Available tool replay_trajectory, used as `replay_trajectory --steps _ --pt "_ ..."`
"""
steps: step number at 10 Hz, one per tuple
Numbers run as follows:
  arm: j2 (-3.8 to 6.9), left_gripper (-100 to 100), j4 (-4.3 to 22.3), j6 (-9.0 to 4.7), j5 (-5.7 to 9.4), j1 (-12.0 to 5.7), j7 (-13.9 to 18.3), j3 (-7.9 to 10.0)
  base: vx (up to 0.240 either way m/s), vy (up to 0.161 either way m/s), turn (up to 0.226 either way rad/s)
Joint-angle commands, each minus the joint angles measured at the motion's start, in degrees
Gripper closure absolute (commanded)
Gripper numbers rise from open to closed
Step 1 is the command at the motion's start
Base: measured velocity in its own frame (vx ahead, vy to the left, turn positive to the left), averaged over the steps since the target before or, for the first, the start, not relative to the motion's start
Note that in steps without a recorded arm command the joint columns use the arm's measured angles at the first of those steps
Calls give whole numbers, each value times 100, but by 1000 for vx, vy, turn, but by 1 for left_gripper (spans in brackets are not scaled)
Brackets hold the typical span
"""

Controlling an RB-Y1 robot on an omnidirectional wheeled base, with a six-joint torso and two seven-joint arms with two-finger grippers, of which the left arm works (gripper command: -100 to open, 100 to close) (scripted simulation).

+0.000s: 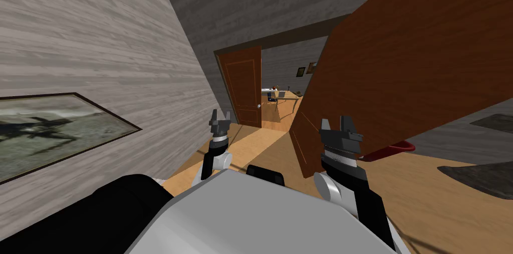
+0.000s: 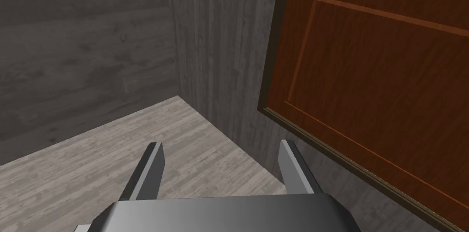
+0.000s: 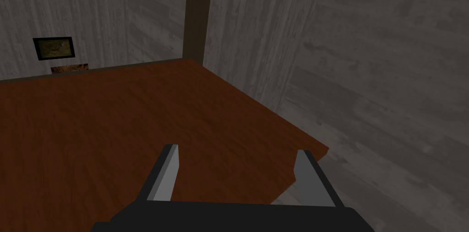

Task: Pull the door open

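Beside the swung-out brown door [image 1: 401, 65] my right gripper [image 1: 336, 124] sits fingers apart, left gripper [image 1: 220, 116] likewise but farther off it, and head view adds a red bar [image 1: 393, 149] at the door's edge.

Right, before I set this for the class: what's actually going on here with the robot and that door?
A two-armed robot is working at a large brown door, which already stands swung partly open, leaving the doorway beyond in sight. The right gripper is close to the door's face, with its jaws open and gripping nothing. The left gripper is held out ahead, with its jaws open and empty too.
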Motion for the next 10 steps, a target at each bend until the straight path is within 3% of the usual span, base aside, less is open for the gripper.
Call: replay_trajectory --steps 1,2,10 --pt "30 -100 198 -35 -63 -68 -159 29 105 -5 3" --pt "30 -100 198 -35 -63 -68 -159 29 130 -1 1" --pt "141 -100 1087 -193 -345 -372 -873 160 109 -12 2"
